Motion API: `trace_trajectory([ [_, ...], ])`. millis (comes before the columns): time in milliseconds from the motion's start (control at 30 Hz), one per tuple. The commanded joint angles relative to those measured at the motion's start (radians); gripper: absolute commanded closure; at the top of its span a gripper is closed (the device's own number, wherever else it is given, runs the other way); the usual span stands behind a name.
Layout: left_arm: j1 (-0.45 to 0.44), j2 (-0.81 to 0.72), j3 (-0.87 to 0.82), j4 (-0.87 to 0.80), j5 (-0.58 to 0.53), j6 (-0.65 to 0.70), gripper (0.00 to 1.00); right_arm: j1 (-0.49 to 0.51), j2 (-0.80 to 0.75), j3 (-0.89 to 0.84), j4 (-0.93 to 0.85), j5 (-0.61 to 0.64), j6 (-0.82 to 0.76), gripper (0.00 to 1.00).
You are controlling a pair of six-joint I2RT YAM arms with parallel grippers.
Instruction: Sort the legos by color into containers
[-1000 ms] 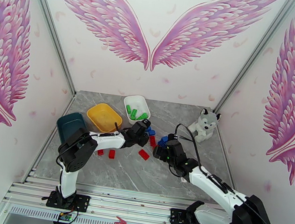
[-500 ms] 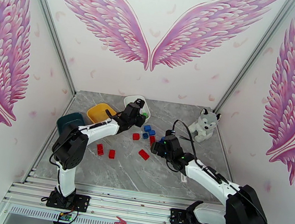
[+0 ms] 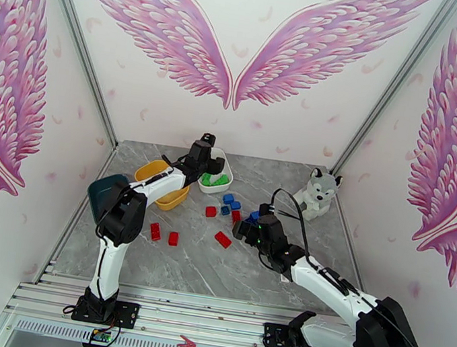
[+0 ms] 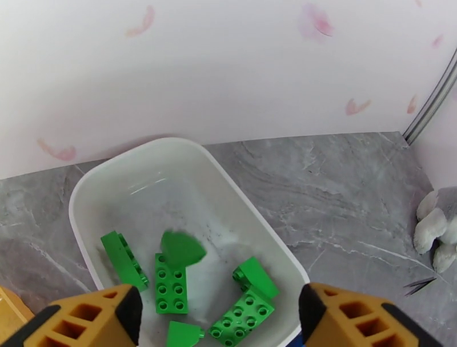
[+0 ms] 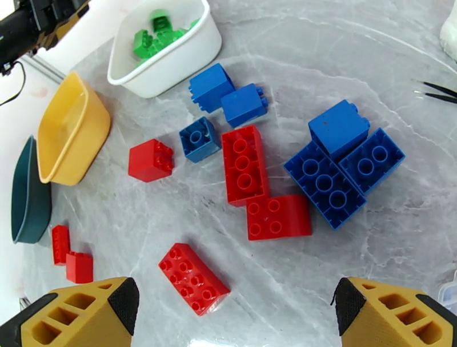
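Left pincer (image 4: 220, 313) spread above white dish (image 4: 171, 185) holding green bricks (image 4: 170, 282); right pincer (image 5: 235, 301) spread over red and blue bricks (image 5: 244, 164) on counter (image 5: 343, 63).

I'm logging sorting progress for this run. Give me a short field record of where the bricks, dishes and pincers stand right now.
white rounded plastic dish: holds several green studded bricks, one blurred, seemingly falling
left pincer: open, above the white dish
right pincer: open, over the loose bricks
red studded bricks: six, loose on the grey marble-look table
blue studded bricks: six, loose on the table
yellow plastic dish, dark teal plastic dish: no bricks visible inside
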Motion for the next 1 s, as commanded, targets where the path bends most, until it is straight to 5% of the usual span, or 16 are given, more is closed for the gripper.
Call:
trace_trajectory([
  [0, -0.013, -0.106, -0.096, 0.032, -0.005, -0.011, 0.19, -0.001, -0.01, -0.009, 0.082, -0.107, -0.091, 0.1],
  [200, -0.048, -0.293, -0.345, 0.116, -0.04, -0.038, 0.12, 0.022, 0.127, 0.049, 0.051, -0.124, -0.151, 0.22],
  [367, -0.057, -0.434, -0.567, 0.159, -0.052, -0.113, 0.02, 0.1, 0.277, 0.094, 0.041, -0.091, -0.184, 0.19],
  [967, -0.043, -0.821, -1.039, 0.224, -0.057, -0.297, 0.01, 0.236, 0.484, 0.187, -0.054, 0.174, -0.219, 0.27],
])
